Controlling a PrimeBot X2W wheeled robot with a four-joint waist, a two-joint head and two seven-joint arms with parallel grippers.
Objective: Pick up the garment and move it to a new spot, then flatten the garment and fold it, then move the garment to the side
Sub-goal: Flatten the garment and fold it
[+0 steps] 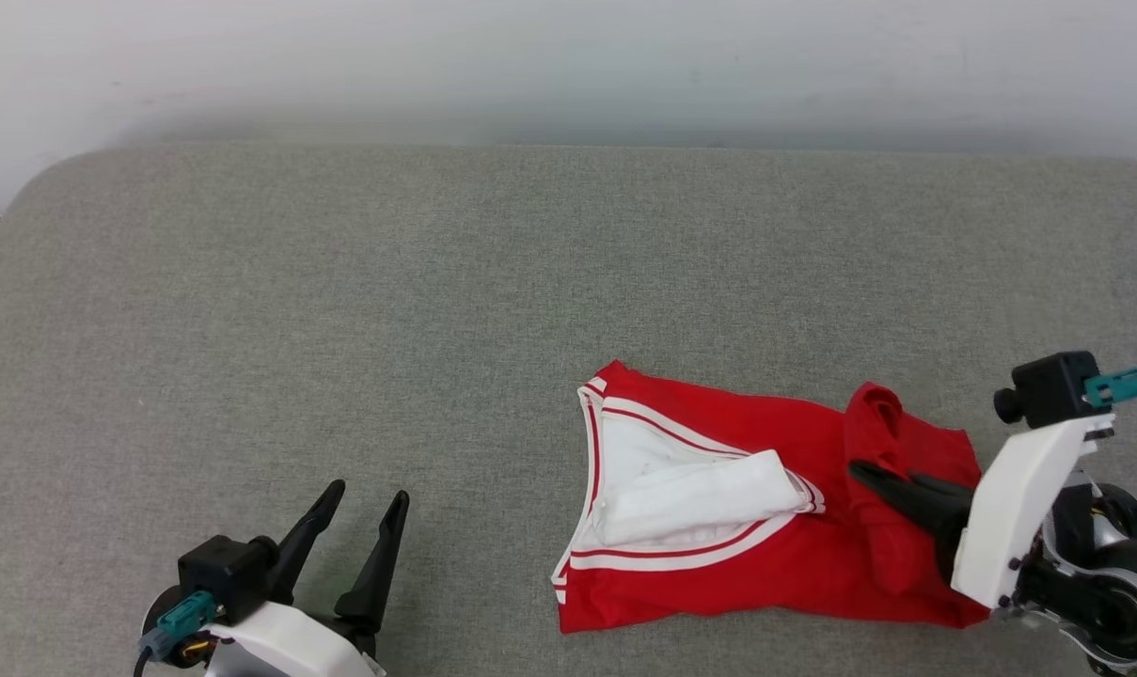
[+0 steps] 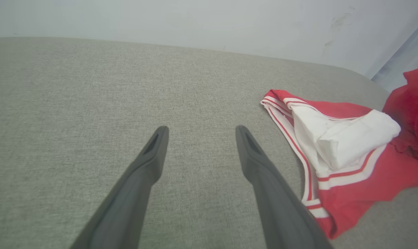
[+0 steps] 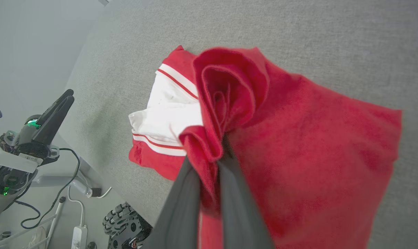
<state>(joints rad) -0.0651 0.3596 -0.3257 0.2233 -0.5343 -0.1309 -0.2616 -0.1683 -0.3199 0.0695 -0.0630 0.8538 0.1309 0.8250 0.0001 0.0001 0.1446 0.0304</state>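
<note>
The first move and the flattening look finished: right gripper (image 1: 883, 480) is pinched shut on a fold of the jersey T-shirt (image 1: 718, 574) laid flat and partly folded around 4 o'clock on the grey cushion (image 1: 342, 282), left gripper (image 1: 369, 498) gapes empty at 7 o'clock, so finishing the folding and moving it to the side remain.

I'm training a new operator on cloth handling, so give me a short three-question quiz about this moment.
1. True or false: the left gripper is shut on the garment.
2. What does the right gripper pinch? A a bunched red fold; B the white sleeve; C nothing.
3. Fill in: the sleeve lying across the garment is ___.
Key: 1 false, its fingers stand open over the grey cushion; 2 A; 3 white.
</note>
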